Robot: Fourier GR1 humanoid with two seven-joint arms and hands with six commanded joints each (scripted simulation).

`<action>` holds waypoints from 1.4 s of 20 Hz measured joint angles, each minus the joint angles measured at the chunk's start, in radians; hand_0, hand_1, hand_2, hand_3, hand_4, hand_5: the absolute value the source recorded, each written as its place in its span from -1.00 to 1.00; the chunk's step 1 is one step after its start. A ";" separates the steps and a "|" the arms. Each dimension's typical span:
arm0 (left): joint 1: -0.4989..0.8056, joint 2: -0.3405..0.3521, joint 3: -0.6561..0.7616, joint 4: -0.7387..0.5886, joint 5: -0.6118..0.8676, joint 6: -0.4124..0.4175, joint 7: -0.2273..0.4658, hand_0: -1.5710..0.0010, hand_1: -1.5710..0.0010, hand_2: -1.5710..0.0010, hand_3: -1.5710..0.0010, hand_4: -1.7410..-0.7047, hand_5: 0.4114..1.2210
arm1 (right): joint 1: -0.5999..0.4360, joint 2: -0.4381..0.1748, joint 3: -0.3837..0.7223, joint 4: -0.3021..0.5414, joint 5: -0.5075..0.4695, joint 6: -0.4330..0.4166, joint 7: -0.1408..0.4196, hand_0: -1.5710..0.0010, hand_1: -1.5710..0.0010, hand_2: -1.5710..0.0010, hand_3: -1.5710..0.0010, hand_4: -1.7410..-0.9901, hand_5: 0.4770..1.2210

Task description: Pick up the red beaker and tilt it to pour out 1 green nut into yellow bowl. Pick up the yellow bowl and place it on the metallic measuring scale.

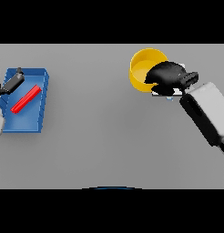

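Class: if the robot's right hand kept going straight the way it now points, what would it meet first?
Probably the yellow bowl: the right hand points leftward and already overlaps its rim, though contact is unclear.

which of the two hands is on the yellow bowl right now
The right hand, curled over the yellow bowl's right rim. The left hand is far off, over the blue tray.

No text, label, brand, number or sign can be read on any surface shown; nothing legible is found anywhere from twelve o'clock round.
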 measured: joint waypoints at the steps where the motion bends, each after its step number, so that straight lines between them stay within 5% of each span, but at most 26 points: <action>1: 0.004 0.002 0.001 -0.003 -0.001 0.002 0.001 1.00 1.00 1.00 1.00 0.93 -0.27 | -0.008 -0.006 -0.009 0.029 0.010 -0.023 0.006 -1.00 -1.00 -0.96 -0.54 -1.00 1.00; 9: 0.017 0.007 0.004 -0.020 0.005 -0.010 0.011 1.00 1.00 1.00 1.00 0.96 -0.33 | -0.053 -0.018 -0.073 0.293 0.039 -0.164 -0.060 -1.00 -1.00 -0.88 -0.57 -1.00 1.00; 22: 0.014 0.003 -0.003 -0.016 -0.007 -0.004 0.007 1.00 1.00 1.00 1.00 0.97 -0.36 | -0.078 0.031 -0.106 0.555 0.049 -0.288 -0.157 -0.91 -1.00 -0.69 -0.86 -1.00 1.00; 24: 0.009 0.004 -0.003 -0.011 -0.008 -0.007 0.011 1.00 1.00 1.00 1.00 0.96 -0.37 | -0.081 0.040 -0.104 0.564 0.048 -0.284 -0.145 -0.84 -0.91 -0.76 -0.77 -0.98 1.00; 26: -0.007 -0.001 -0.006 0.002 -0.014 -0.002 0.020 1.00 1.00 1.00 1.00 0.96 -0.36 | -0.086 0.044 -0.106 0.578 0.047 -0.286 -0.148 -0.90 -0.89 -0.85 -0.40 -0.99 1.00; 28: -0.007 0.001 -0.006 0.000 -0.011 -0.008 0.021 1.00 1.00 1.00 1.00 0.97 -0.37 | -0.086 0.048 -0.110 0.578 0.042 -0.282 -0.157 -0.57 -0.40 -0.39 -0.13 -0.78 0.81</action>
